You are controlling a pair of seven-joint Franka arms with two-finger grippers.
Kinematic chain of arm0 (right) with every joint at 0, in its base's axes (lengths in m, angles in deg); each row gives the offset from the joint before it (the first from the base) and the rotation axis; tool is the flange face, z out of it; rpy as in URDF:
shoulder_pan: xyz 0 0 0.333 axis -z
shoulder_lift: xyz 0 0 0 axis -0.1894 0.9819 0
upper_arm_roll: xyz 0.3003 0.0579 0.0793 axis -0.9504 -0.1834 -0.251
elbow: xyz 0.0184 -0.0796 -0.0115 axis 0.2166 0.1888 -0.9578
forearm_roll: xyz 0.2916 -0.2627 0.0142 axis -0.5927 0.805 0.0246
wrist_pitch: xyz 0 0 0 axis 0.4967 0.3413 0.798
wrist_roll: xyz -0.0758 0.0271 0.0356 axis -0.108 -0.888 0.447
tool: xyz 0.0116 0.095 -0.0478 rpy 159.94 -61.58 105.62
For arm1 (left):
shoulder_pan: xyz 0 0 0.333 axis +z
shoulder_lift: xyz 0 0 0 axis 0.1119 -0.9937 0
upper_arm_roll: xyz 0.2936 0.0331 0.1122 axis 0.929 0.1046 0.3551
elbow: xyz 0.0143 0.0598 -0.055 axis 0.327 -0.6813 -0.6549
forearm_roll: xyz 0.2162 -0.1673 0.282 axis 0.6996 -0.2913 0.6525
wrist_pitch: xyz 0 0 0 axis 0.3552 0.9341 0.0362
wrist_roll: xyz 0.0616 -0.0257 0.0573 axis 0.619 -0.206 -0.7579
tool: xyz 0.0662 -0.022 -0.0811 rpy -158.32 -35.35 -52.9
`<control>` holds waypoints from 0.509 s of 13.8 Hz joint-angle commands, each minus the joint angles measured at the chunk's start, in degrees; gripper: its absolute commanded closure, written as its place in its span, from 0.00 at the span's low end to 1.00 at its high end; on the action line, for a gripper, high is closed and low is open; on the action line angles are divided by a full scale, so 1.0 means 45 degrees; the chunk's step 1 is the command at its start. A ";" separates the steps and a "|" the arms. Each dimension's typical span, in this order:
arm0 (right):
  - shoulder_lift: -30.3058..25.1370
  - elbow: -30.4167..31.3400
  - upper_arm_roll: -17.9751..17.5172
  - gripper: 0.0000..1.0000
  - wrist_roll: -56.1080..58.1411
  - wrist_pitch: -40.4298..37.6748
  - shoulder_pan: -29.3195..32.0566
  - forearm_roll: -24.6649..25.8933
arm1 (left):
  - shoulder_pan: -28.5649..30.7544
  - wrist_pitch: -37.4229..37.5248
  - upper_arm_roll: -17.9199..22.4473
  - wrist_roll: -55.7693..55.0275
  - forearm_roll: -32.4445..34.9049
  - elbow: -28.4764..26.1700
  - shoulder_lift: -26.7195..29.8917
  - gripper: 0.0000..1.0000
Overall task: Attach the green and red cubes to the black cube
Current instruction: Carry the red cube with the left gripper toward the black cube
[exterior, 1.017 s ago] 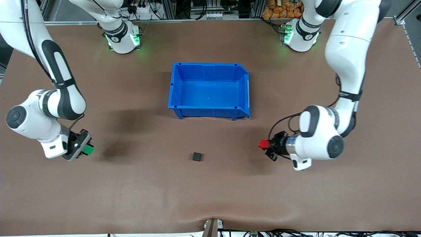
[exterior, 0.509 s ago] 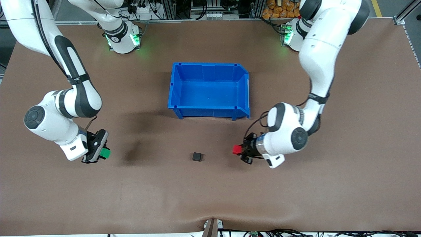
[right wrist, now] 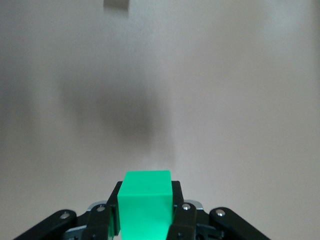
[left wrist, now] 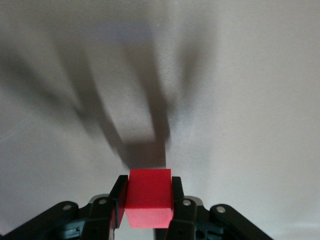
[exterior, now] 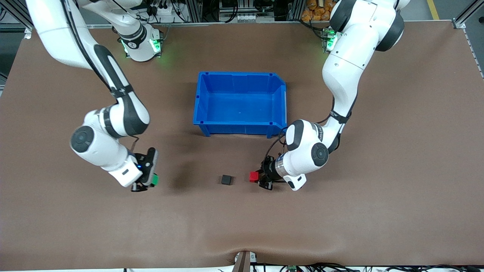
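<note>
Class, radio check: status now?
Left gripper shut on red cube. Right gripper shut on green cube. Black cube between them, nothing in the way.

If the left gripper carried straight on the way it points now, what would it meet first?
Hard to judge. The left gripper has its jaws shut on the red cube, with only bare mat between it and the black cube, but how steeply it points and whether the two cubes' heights match exactly can't be told.

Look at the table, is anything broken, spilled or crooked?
Nothing stands out. The black cube sits flat on the table, the blue bin is upright, the left gripper holds the red cube and the right gripper the green cube.
</note>
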 commanded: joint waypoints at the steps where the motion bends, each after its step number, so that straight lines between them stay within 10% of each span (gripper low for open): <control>1: 0.0775 -0.0913 0.0057 0.82 -0.0773 -0.0211 -0.0514 -0.0143 | -0.0329 -0.0127 0.0071 -0.0725 -0.0203 0.0852 -0.0536 1.00; 7: 0.2024 -0.2746 0.0174 0.87 -0.4953 -0.1286 -0.1686 0.0092 | -0.0934 -0.1414 0.0051 -0.1195 -0.0203 0.1379 -0.1491 1.00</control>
